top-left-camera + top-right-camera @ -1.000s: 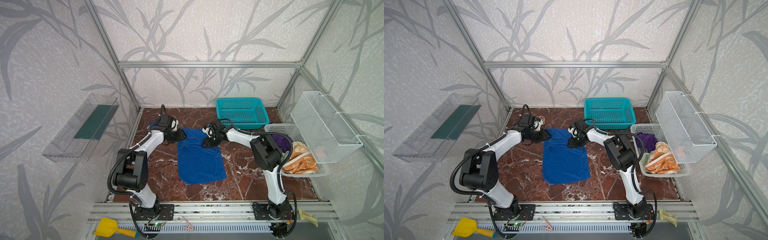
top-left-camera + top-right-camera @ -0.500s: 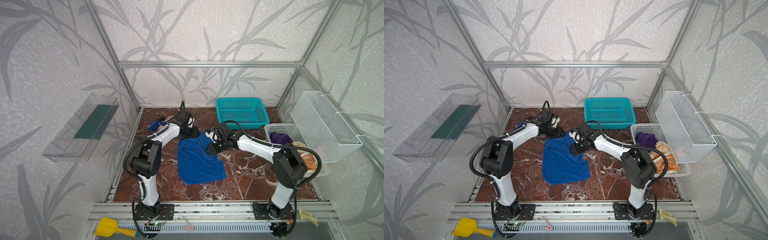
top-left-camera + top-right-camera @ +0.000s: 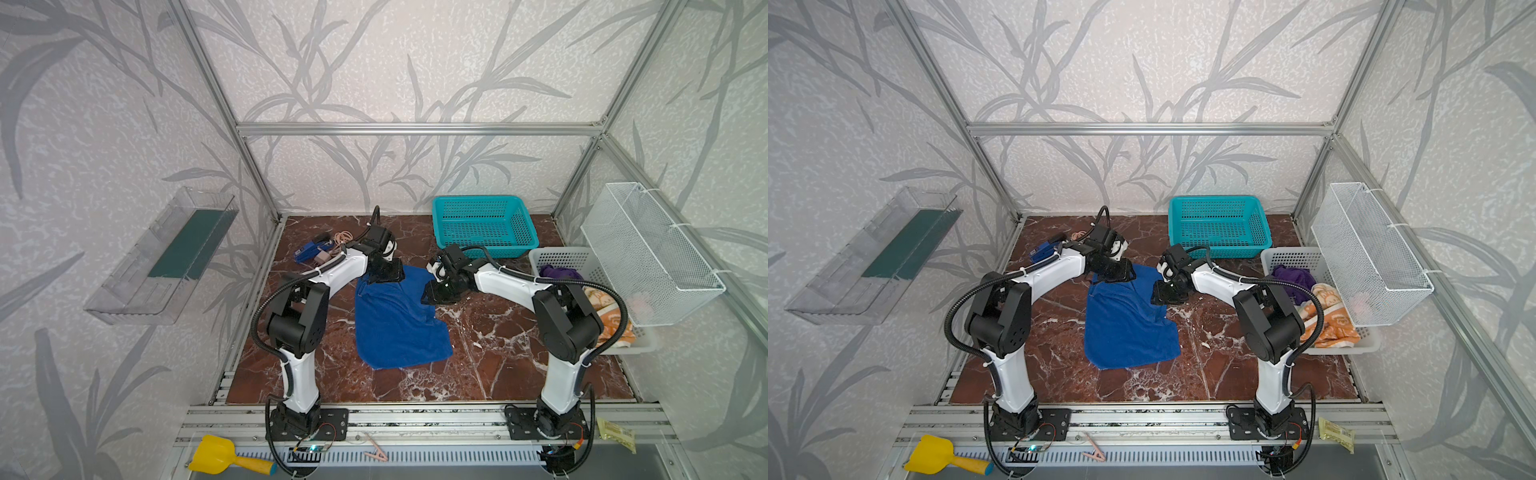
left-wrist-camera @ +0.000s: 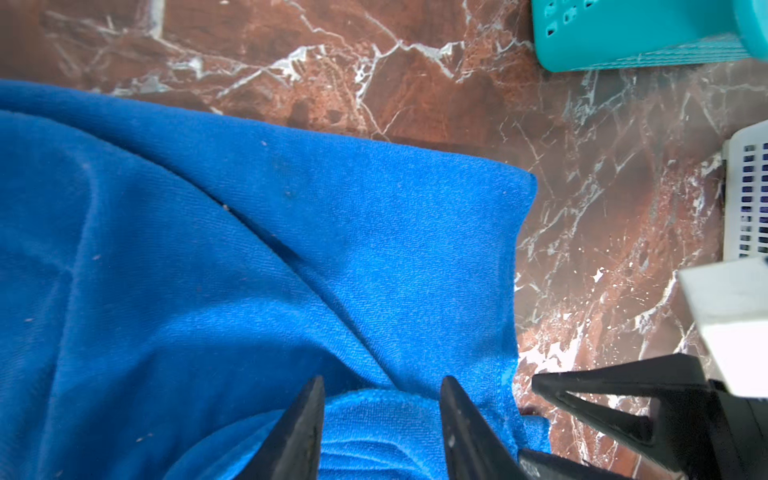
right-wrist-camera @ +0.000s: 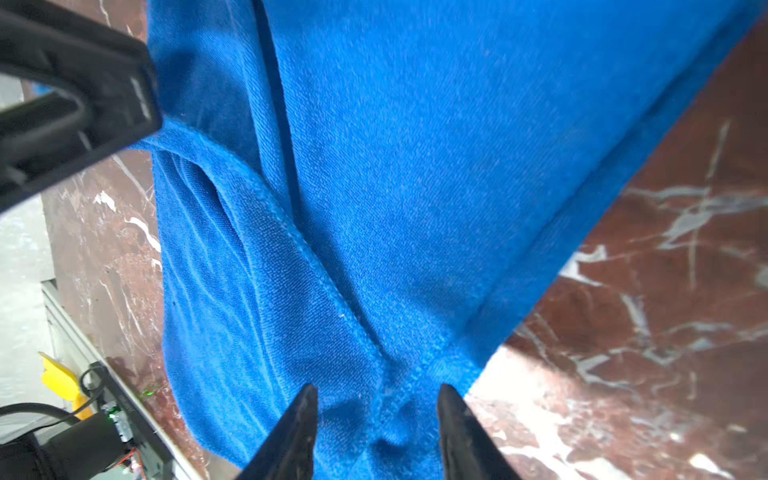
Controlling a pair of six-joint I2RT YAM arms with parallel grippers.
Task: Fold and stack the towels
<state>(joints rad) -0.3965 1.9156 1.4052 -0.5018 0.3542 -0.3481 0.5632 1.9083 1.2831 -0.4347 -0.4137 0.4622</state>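
At the middle of the brown marble table (image 3: 498,365), the plain royal-blue terry towel (image 3: 395,328), flat a second ago, now has its 12 o'clock edge lying on the table, with the left hand (image 3: 384,275) and right hand (image 3: 434,294) part open over the towel and drawing toward 3 o'clock, so the first fold seems still to come.

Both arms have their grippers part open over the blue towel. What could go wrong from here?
1. The right gripper sits nearer the front than the left gripper, so the blue towel could fold skewed.
2. Neither pair of fingers pinches the towel yet; it may slip.
3. The grippers are close together and might collide.
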